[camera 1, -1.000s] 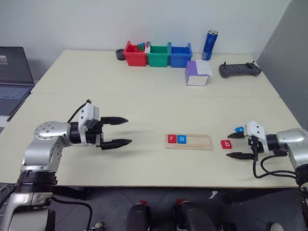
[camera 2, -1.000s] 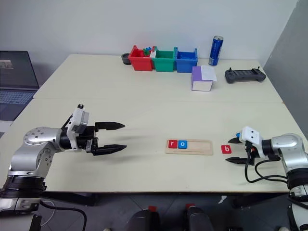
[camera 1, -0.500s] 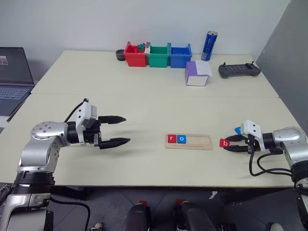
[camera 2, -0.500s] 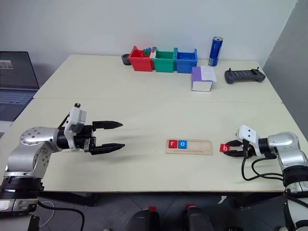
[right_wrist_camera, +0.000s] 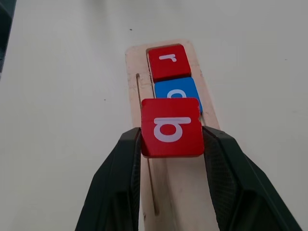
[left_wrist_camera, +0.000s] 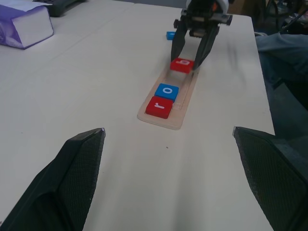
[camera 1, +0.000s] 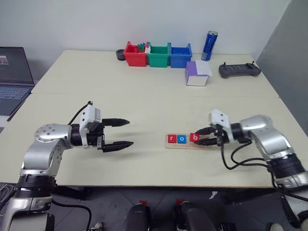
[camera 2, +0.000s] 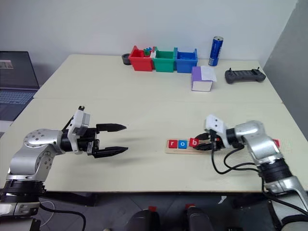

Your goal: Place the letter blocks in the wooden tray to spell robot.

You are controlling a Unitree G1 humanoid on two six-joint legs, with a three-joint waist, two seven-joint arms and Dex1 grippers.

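The red b block (right_wrist_camera: 172,127) is clamped between the two black fingers of the right hand (camera 1: 208,136), one finger on each side edge, and it is carried over the wooden tray (camera 1: 206,145), just past the blue o block (camera 1: 181,139) and apparently not yet seated in the groove. The tray lies on the counter (camera 1: 144,91) with its long axis running from 9 to 3 o'clock in the head views; the red r block (camera 1: 171,139) fills the slot at the 9 o'clock end and the blue o sits touching it on the 3 o'clock side. The coming move is judged to turn on one relation: the third slot lies directly beneath the held block, so that a short lowering, with the block's edges kept square to the tray's rim, would be called for before the fingers are parted. The right arm is reached in from 3 o'clock, bent at the elbow, its hand pointed towards 9 o'clock and tipped downward along the tray's length. This arm is far nearer to the tray than the other. The left hand (camera 1: 122,133) is held well apart from the tray at its 9 o'clock side, above the counter, its fingers spread wide and empty, pointed towards 3 o'clock. A further blue letter block (left_wrist_camera: 170,35) lies on the counter beyond the tray's 3 o'clock end, its letter too small to be read.
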